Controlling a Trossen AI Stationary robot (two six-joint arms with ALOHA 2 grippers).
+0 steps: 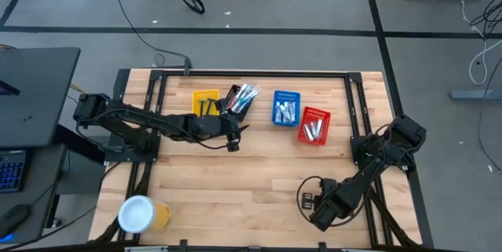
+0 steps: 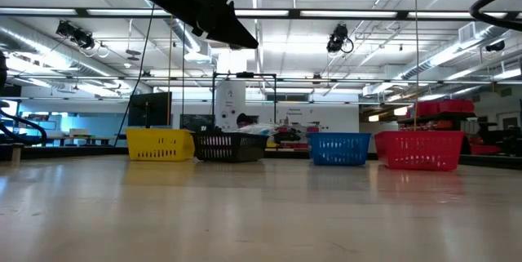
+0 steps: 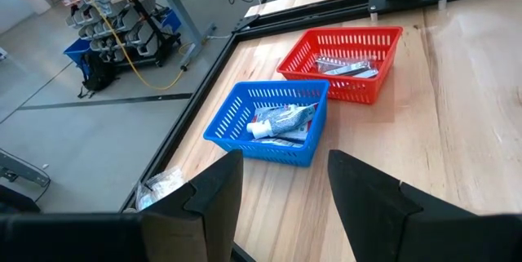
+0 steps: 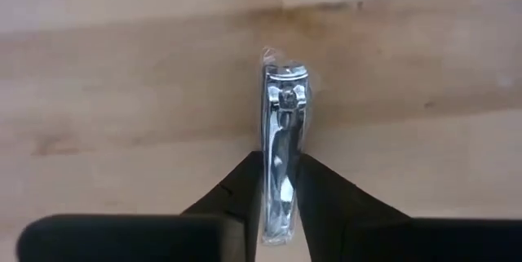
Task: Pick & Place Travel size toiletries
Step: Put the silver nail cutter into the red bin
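Wooden bench: low in the right wrist frame your right fingers clamp a silvery nail clipper. Lift straight, keep it squeezed; left fingers stand apart, empty, at upper middle.

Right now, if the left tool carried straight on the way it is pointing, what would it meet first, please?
Probably the blue basket of tubes: it sits directly ahead of the open left tool, with the red basket beyond. Depth is uncertain.
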